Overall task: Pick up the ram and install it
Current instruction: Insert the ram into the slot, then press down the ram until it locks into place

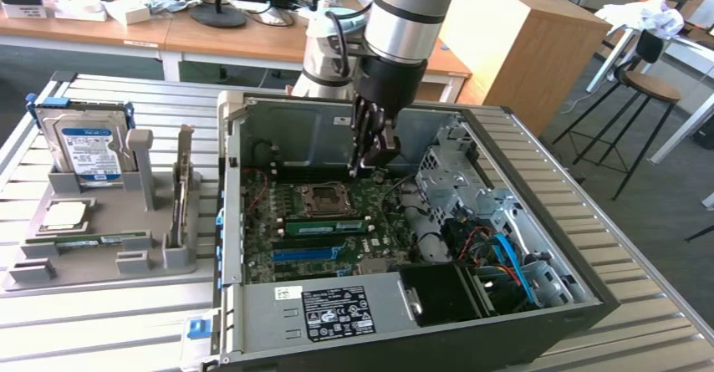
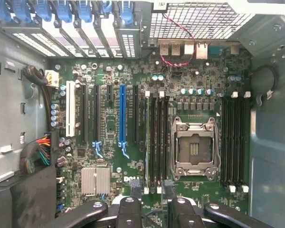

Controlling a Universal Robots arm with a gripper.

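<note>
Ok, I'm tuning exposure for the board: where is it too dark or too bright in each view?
Exterior view: the ribbed table is brightly lit, the motherboard lies dim in the shade of the computer case. Wrist view: the motherboard is evenly lit, the perforated grille glares pale, the corner by the cable bundle is dark.

A slatted metal table (image 1: 112,332) carries an open computer case (image 1: 299,129) beside a grey parts holder (image 1: 92,268)

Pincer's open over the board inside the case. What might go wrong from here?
The open pincer hangs low near the CPU socket; any sideways drift may strike it. The ram stands upright beside that socket, in line with the pincer; whether it is fully seated is unclear, and a skewed lift might knock it.
</note>
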